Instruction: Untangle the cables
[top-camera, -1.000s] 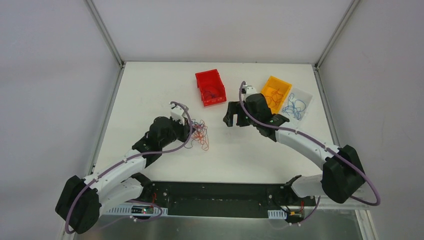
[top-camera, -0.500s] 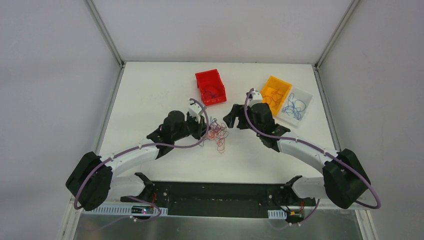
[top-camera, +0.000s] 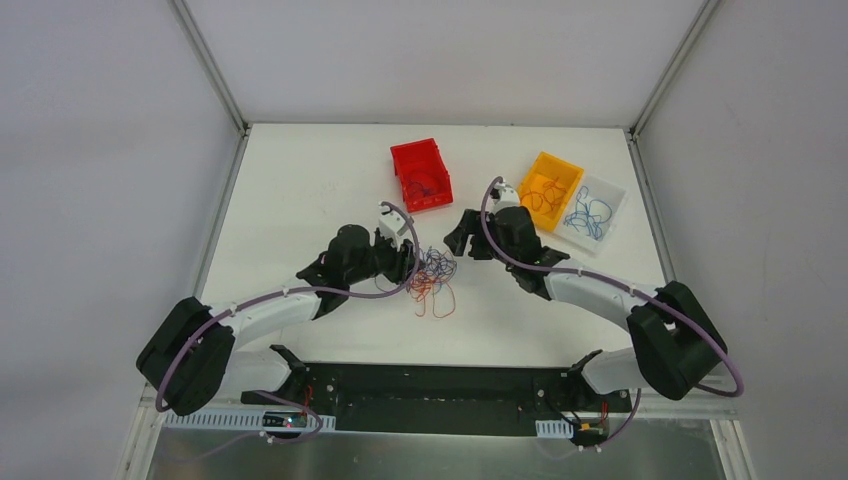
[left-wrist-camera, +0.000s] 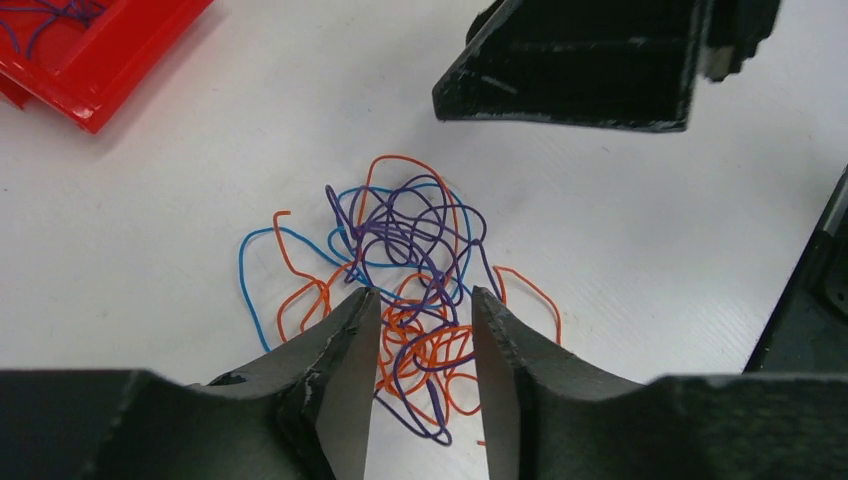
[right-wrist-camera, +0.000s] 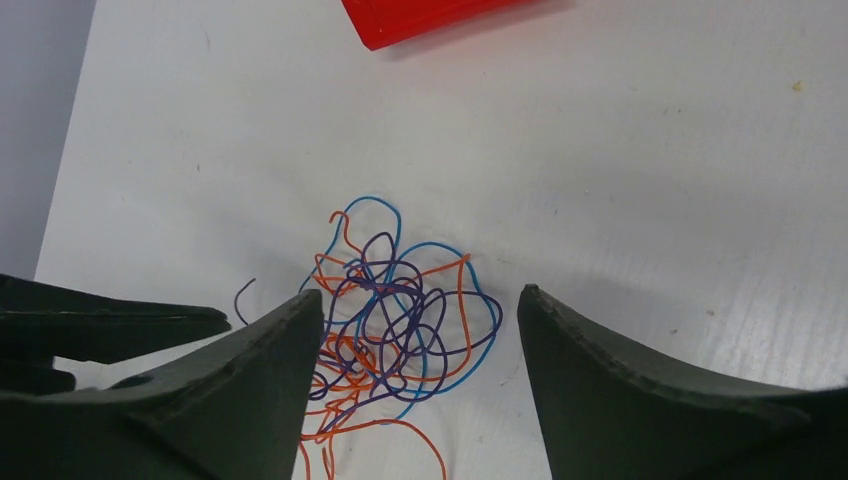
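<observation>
Left pincer (left-wrist-camera: 424, 296) parted a little with nothing gripped, right pincer (right-wrist-camera: 417, 294) spread wide and empty, both low over tangled cables (left-wrist-camera: 405, 235) heaped on white table (top-camera: 300, 180) near red bin (top-camera: 415, 155).

The tangle of cables (top-camera: 434, 278) is hemmed in on two sides. The left gripper (left-wrist-camera: 424, 292) straddles its near-left edge, jaws narrowly parted with wires in the gap. The right gripper (right-wrist-camera: 418, 293), jaws wide, hangs near its far-right side. Bare table (top-camera: 300, 190) lies open on the side toward the arm bases, and in a strip between the tangle and the red bin (top-camera: 421, 175). The orange bin (top-camera: 552, 186) and clear bin (top-camera: 592, 214) stand behind the right arm, well apart from the tangle.
</observation>
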